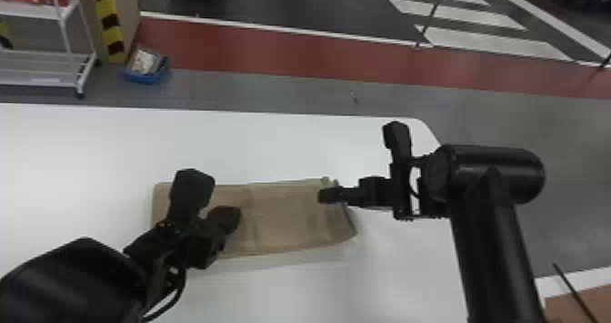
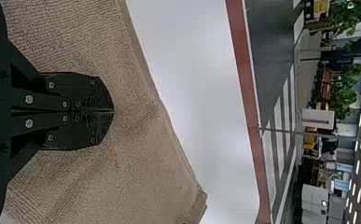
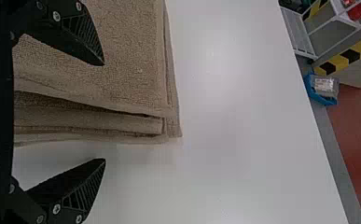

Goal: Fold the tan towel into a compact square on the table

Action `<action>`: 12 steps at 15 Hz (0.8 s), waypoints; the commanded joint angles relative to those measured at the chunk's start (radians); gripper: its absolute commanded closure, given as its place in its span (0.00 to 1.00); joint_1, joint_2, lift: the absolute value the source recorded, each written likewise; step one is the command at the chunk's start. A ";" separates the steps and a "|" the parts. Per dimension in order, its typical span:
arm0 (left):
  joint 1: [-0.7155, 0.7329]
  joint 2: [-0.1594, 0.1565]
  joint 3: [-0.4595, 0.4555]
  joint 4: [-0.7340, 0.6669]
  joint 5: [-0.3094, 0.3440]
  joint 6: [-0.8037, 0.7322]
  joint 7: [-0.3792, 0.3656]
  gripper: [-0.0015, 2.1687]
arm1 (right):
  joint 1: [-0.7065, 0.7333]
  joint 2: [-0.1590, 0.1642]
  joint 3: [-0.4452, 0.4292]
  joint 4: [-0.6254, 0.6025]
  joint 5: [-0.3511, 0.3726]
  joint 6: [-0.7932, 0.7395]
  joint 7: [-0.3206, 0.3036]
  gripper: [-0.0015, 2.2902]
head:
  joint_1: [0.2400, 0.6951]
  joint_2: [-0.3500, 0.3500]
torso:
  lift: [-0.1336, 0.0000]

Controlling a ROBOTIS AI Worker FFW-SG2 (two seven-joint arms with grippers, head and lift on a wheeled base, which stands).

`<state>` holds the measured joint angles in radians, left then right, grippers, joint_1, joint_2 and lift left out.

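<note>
Tan towel (image 1: 282,226), layered into an oblong on the white counter (image 1: 91,149). Left gripper (image 2: 114,111) over the towel, jaws together; right gripper (image 3: 104,112) at one end, jaws apart, on either side of a layered edge. Since that edge gapes, closing there may catch only upper layers and skew the fold. Beyond: grey floor (image 1: 254,89), red band (image 1: 272,51), blue bin (image 1: 147,78), white rack (image 1: 27,78).

The black two-fingered left gripper (image 1: 231,216) is seen with its flat fingers (image 2: 92,91) closed together over the tan, finely textured cloth towel (image 2: 143,158). The towel's edge is bordered by the smooth white table (image 2: 197,88); beyond, a dull red floor strip (image 2: 246,79) and leafy green plants (image 2: 343,95) are seen.
</note>
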<state>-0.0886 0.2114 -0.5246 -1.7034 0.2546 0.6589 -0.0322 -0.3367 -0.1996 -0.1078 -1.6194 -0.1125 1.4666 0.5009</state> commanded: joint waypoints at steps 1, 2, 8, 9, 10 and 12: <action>-0.002 -0.001 -0.002 0.001 0.000 0.000 0.000 0.90 | -0.015 0.002 0.025 0.015 0.004 0.002 -0.001 0.08 | 1.00 0.13 | 0.08; -0.002 -0.001 -0.002 0.001 0.000 0.000 -0.002 0.90 | -0.015 0.002 0.039 0.016 0.010 -0.001 0.002 0.08 | 1.00 0.13 | 0.08; -0.002 -0.001 0.000 -0.001 0.000 0.000 -0.002 0.90 | -0.036 0.002 0.073 0.029 0.045 0.033 0.030 0.29 | 1.00 0.15 | 0.08; -0.002 -0.003 0.000 0.001 -0.002 0.000 -0.002 0.90 | -0.039 0.002 0.074 0.030 0.047 0.033 0.034 0.40 | 1.00 0.15 | 0.08; -0.002 -0.001 0.000 -0.001 -0.002 0.000 -0.003 0.90 | -0.039 0.002 0.073 0.030 0.047 0.033 0.036 0.45 | 1.00 0.15 | 0.08; -0.002 0.000 0.000 -0.001 -0.002 0.000 -0.003 0.90 | -0.039 0.002 0.066 0.030 0.037 0.033 0.039 0.49 | 1.00 0.15 | 0.08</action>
<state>-0.0905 0.2095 -0.5248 -1.7039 0.2530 0.6585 -0.0353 -0.3760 -0.1979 -0.0370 -1.5893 -0.0681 1.4994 0.5385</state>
